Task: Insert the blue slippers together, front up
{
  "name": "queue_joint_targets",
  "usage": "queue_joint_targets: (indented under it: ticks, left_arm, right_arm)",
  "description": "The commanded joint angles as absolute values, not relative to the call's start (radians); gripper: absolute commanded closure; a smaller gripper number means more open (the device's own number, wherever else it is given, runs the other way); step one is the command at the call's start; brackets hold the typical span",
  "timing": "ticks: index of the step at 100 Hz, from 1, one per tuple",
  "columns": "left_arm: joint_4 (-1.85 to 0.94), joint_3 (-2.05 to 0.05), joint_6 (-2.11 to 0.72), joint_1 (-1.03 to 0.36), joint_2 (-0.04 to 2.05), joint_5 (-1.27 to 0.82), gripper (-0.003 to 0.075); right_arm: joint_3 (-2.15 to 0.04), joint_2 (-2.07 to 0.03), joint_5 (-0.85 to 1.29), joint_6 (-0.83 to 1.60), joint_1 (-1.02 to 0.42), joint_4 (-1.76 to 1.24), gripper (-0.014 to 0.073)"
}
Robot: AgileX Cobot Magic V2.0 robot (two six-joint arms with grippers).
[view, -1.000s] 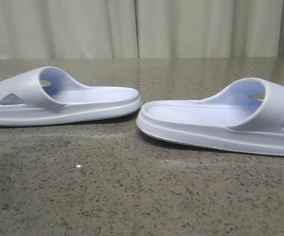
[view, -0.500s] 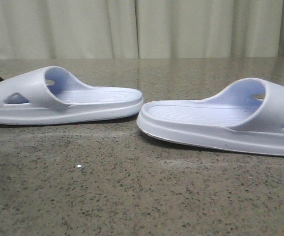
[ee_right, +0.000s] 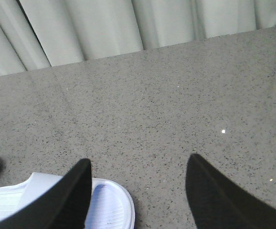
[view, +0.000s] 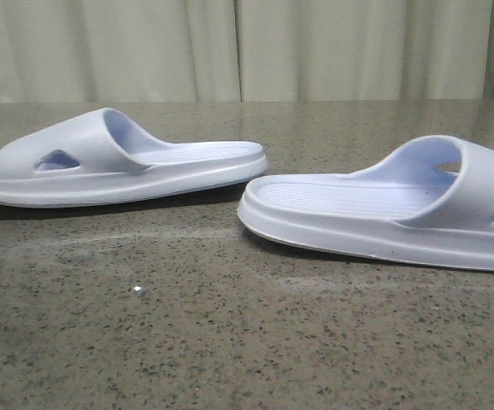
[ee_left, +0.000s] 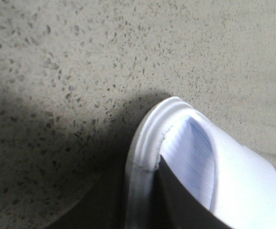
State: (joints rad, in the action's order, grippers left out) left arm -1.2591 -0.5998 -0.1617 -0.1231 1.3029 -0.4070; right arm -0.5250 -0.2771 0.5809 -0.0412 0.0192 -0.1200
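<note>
The left slipper (view: 127, 162) lies on the bench (view: 187, 325), its heel end tipped slightly up, clenched at its toe end by the left tool (ee_left: 150, 200). The right slipper (view: 392, 209) rests flat nearby, apart. The right tool (ee_right: 138, 191) hangs released above its toe.

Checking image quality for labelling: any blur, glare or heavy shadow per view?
Front view: sharp, faint sheen streaks on the tabletop. Left wrist view: soft focus, dark shadow beside the left slipper. Right wrist view: clear, small glints on the stone; right end effector fingers dark.
</note>
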Motion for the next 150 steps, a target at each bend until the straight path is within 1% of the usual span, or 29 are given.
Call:
queue_joint_targets:
  ticks: [1, 11, 31, 68, 86, 108, 150]
  left_arm:
    - [-1.286, -0.62, -0.186, -0.131, 1.287, -0.415, 0.0703]
    - [-1.35, -0.62, -0.253, -0.129, 1.283, -0.44, 0.0703]
    - [-1.579, -0.62, -0.452, -0.129, 1.222, -0.503, 0.0703]
    - [-1.769, -0.62, -0.55, -0.129, 1.064, -0.62, 0.0703]
    - [-1.796, -0.62, -0.549, -0.129, 1.031, -0.687, 0.0703]
    - [-1.796, -0.62, -0.549, -0.129, 1.031, -0.71, 0.0703]
    - [-1.796, -0.62, -0.549, -0.129, 1.031, -0.744, 0.0704]
  right_arm:
    - [-0.559, -0.294, 0.499, -0.038, 0.025, -0.124, 0.0223]
    - [-0.559, -0.294, 0.499, -0.038, 0.025, -0.124, 0.0222]
    - [-0.559, -0.294, 0.499, -0.038, 0.025, -0.124, 0.0223]
    - [-0.559, -0.294, 0.507, -0.041, 0.025, -0.124, 0.0222]
    - [-0.536, -0.325, 0.534, -0.13, 0.025, -0.122, 0.0222]
    - [-0.503, -0.451, 0.59, -0.306, 0.025, -0.135, 0.0222]
    - [-0.503, -0.637, 0.587, -0.31, 0.025, -0.327, 0.0223]
